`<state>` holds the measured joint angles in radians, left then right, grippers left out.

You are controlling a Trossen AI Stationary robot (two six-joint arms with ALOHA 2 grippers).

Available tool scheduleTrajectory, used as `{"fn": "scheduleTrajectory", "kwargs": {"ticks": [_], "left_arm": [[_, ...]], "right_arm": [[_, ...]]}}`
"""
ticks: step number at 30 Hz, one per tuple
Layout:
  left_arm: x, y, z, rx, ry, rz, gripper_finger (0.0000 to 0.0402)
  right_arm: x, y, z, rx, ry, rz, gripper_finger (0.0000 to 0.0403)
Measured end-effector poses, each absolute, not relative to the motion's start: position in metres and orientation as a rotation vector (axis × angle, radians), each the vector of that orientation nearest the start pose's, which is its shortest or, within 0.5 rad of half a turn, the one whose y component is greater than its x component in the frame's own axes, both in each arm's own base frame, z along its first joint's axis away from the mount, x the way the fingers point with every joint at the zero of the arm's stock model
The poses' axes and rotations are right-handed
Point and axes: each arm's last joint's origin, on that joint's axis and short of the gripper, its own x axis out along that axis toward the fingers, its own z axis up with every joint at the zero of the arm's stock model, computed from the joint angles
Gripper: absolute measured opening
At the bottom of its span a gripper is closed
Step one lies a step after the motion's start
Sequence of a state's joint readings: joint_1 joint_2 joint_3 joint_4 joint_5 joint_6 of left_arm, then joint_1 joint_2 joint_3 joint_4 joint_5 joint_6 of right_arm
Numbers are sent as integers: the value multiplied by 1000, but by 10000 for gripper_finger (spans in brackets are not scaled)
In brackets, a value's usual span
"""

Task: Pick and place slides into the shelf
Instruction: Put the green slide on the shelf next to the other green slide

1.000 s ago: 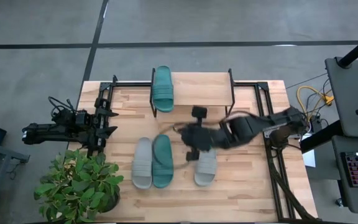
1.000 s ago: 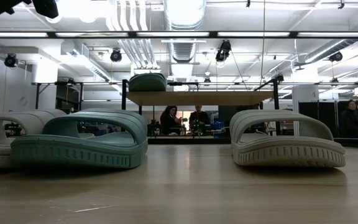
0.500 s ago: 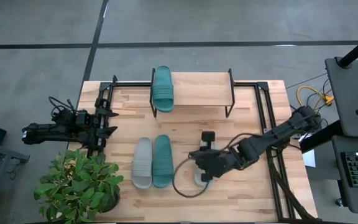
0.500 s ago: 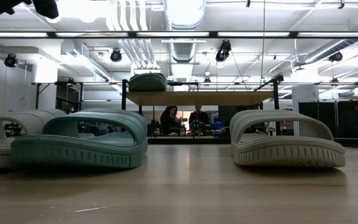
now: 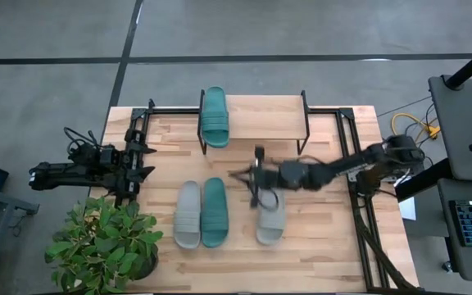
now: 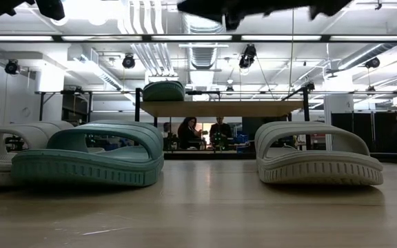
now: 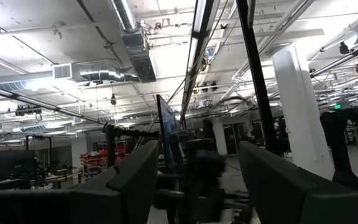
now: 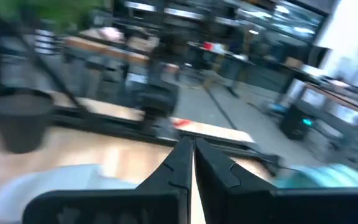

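Probably light, springy rubber: the lone grey slide (image 5: pixel 270 224), frame centre, is best pinched across its ribbed strap; right pincer (image 5: pixel 256 176) hovers clenched, empty, above it.

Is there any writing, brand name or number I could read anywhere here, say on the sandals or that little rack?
No text is readable in any view.
Slides: the teal slide on the shelf and the grey slide on the table show no brand or number.
Background room: any signs there are too small and blurred to read.
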<state>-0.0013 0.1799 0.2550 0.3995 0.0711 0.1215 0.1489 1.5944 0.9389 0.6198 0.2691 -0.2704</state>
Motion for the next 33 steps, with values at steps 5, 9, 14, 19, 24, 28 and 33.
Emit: {"fn": "scheduleTrajectory", "kwargs": {"ticks": [5,9,14,19,24,28,33], "left_arm": [[86,-2,273,136,-479,-42,208],[86,-2,272,135,-469,-43,208],[87,-2,271,127,-453,-46,208],[88,-2,270,125,-438,-47,208],[88,-2,269,125,-433,-47,208],[89,-2,268,125,-424,-47,208],[89,-2,268,125,-422,-48,208]], "right_arm": [[347,6,285,-326,34,-189,9],[322,0,308,-380,21,-210,9],[268,11,326,-382,-30,-173,9],[215,18,308,-285,-81,-134,9],[186,29,275,-184,-98,-163,9],[176,43,252,-249,-100,-210,9],[167,52,235,-264,-122,-190,9]]}}
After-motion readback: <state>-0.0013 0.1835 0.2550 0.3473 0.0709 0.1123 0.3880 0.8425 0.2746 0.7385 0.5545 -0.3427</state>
